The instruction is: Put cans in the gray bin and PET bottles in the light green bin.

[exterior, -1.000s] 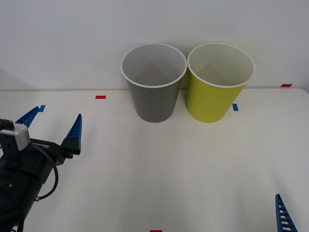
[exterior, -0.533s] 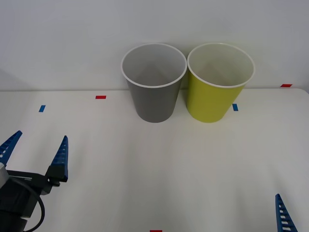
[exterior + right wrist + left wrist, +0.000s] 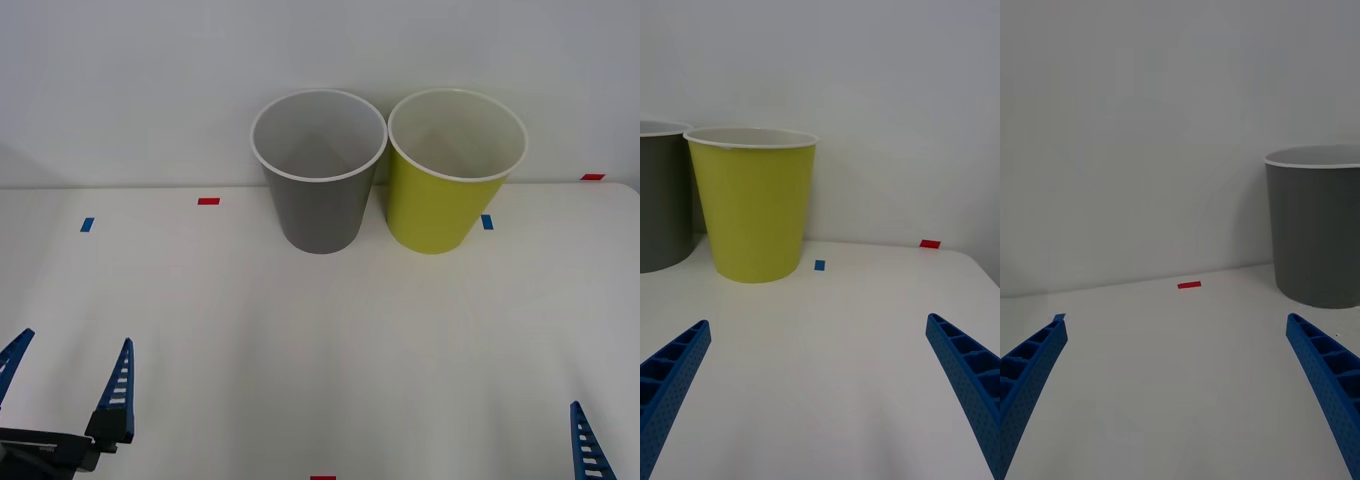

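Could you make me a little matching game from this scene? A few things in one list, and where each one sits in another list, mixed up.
Things:
1. gray bin
2. light green bin
3. left gripper
4. red tape mark

Places, as the front view shows them:
A. low at the near left corner of the table, fingers spread open
B. at the back of the table, right of its twin
C. flat on the table, left of both bins
D. at the back of the table, left of its twin

Pairs: 1-D, 2-B, 3-A, 4-C
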